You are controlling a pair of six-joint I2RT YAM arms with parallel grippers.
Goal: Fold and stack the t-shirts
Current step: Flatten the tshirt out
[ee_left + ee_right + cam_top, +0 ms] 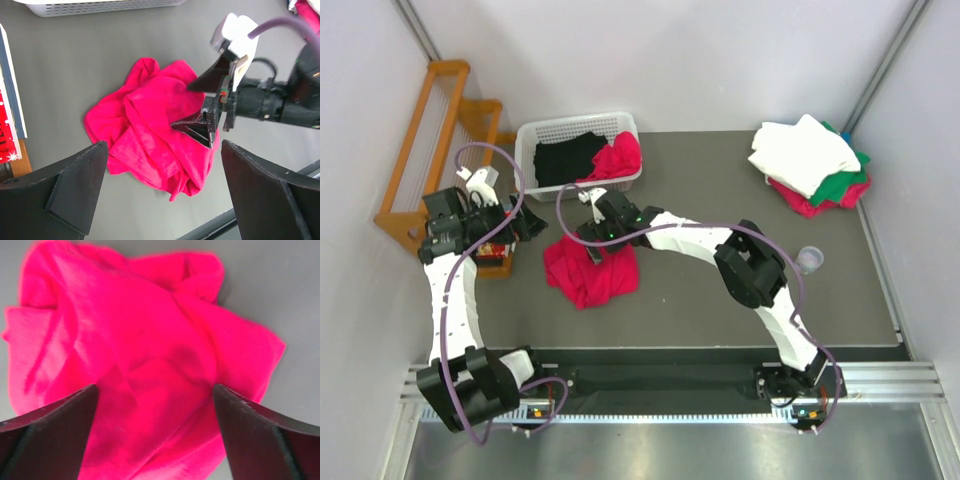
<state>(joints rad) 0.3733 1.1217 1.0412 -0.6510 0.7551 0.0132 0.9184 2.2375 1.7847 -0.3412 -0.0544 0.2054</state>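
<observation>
A crimson-red t-shirt [590, 272] lies crumpled in a heap on the dark table, left of centre. My right gripper [596, 243] hangs open just over its far edge. In the right wrist view the red t-shirt [140, 335] fills the frame, with the right gripper [155, 388] spread wide close above the cloth. My left gripper [527, 224] is open to the left of the heap and holds nothing. The left wrist view shows the t-shirt [150, 135] beyond the left gripper [164, 146], and the right gripper [209, 107] at the shirt's right side.
A white lattice basket [552, 130] at the back holds a black and a red garment. A pile of white, green and red shirts [810, 160] lies at the back right. A small clear cup [809, 259] stands right of centre. An orange wooden rack [430, 130] stands far left.
</observation>
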